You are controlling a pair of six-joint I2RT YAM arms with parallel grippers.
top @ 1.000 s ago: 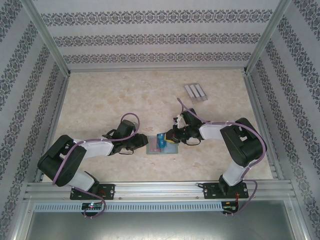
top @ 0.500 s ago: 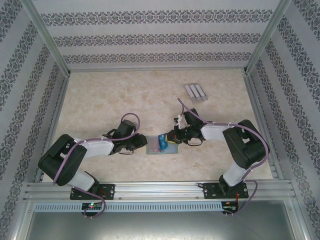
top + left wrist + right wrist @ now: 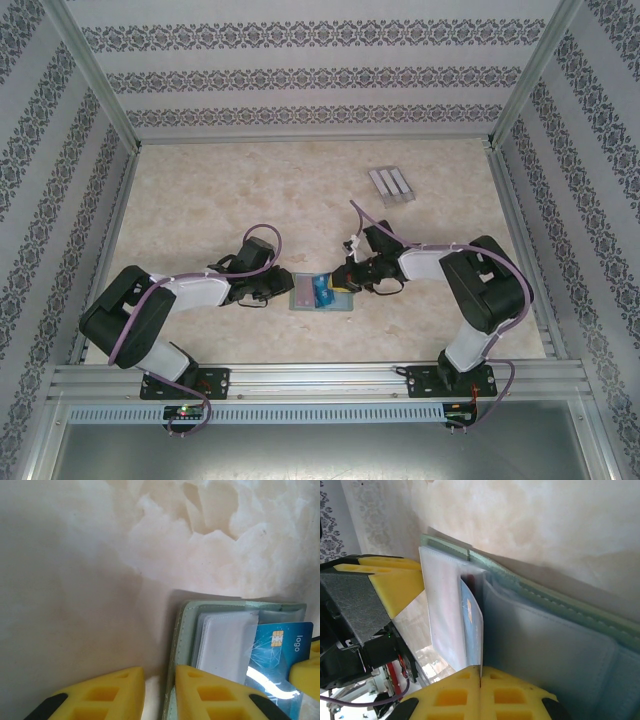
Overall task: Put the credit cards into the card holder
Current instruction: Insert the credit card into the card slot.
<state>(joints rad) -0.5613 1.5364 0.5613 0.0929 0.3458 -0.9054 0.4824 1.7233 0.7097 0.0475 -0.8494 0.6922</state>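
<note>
The card holder (image 3: 303, 293) lies open on the table between both arms, pale green with clear and bluish pockets (image 3: 225, 645). My right gripper (image 3: 345, 282) is shut on a blue credit card (image 3: 472, 625), whose thin edge is pinched between the yellow fingers (image 3: 455, 695). The card's far end lies in among the pocket leaves of the card holder (image 3: 545, 645). My left gripper (image 3: 160, 695) is open by a narrow gap at the holder's left rim. One finger is over the holder and the other is over bare table. The blue card (image 3: 280, 645) shows its chip and "logo" print.
A pale grey ribbed slotted stand (image 3: 390, 184) sits at the back right of the table. Metal frame rails (image 3: 300, 378) run along the near edge, and patterned walls close in the sides. Marbled tabletop (image 3: 220, 200) stretches to the left and back.
My right gripper has moved a little toward the near edge of the table with the blue card, which now lies lower against the pockets. The left gripper's fingers have narrowed.
</note>
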